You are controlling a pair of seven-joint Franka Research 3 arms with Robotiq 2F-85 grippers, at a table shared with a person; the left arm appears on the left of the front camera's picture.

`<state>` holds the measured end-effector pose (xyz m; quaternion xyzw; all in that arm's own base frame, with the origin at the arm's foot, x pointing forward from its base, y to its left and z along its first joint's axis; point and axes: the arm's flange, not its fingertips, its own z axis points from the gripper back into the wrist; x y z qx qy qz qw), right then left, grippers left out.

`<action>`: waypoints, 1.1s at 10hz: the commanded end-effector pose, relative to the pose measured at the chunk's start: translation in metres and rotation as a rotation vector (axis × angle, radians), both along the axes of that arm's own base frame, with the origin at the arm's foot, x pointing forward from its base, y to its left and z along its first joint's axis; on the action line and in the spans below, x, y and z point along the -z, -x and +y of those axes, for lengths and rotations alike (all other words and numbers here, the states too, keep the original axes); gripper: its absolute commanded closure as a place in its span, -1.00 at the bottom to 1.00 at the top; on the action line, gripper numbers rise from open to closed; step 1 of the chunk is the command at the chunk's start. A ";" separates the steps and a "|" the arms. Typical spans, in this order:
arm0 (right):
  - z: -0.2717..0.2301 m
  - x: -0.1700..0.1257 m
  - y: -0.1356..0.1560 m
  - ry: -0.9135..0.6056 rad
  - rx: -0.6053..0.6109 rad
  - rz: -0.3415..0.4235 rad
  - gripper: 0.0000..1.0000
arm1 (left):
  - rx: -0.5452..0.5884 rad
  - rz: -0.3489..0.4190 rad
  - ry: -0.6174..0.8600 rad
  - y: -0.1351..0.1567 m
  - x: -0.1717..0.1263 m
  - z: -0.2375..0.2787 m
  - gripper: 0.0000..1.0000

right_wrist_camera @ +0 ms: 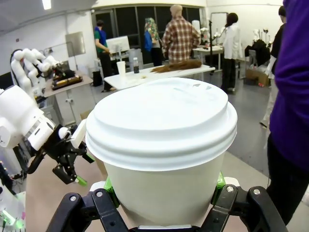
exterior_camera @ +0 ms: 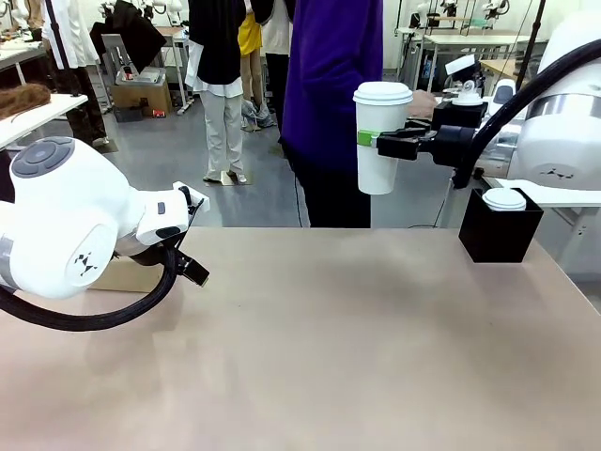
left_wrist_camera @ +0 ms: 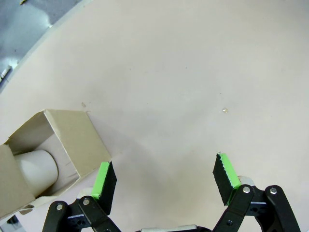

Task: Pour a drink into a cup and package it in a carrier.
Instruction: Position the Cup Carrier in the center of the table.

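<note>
packaging step: the right gripper (exterior_camera: pixel 383 143) has its fingers clamped on the lidded cup (exterior_camera: pixel 380 178), held aloft at upper centre-right. the left gripper (left_wrist_camera: pixel 163 166) has its fingers spread open just beside the carrier (left_wrist_camera: pixel 72 135), lower left. next, i judge, the cup must come across and down into a free compartment.

Beige table (exterior_camera: pixel 329 348), cardboard carrier (left_wrist_camera: pixel 72 135) near its left edge, black box (exterior_camera: pixel 498 240) far right, seemingly on it

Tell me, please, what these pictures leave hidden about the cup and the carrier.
- Cup contents: in front and right wrist views, its lid and opaque wall hide them.
- Carrier: cut off by the left wrist view's left edge; in the front view the left arm covers most of it.
</note>
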<state>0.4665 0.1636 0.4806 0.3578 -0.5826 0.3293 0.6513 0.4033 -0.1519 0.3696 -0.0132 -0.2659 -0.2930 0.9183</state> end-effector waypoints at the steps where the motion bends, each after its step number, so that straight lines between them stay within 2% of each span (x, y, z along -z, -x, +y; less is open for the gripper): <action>1: 0.005 -0.004 -0.004 -0.022 0.009 -0.026 -0.60 | 0.000 0.001 0.002 0.001 0.000 0.000 -1.00; 4: 0.005 -0.004 -0.004 -0.022 0.009 -0.026 -0.60 | 0.000 0.000 0.000 0.000 0.000 0.000 -1.00; 7: 0.005 -0.004 -0.004 -0.022 0.009 -0.026 -0.60 | 0.003 0.020 0.014 0.010 -0.065 0.001 -1.00; 10: 0.005 -0.004 -0.004 -0.022 0.009 -0.026 -0.60 | -0.133 0.080 0.031 0.016 -0.145 -0.004 -1.00; 11: 0.005 -0.004 -0.004 -0.022 0.009 -0.026 -0.60 | -0.212 0.102 0.043 0.014 -0.172 0.003 -1.00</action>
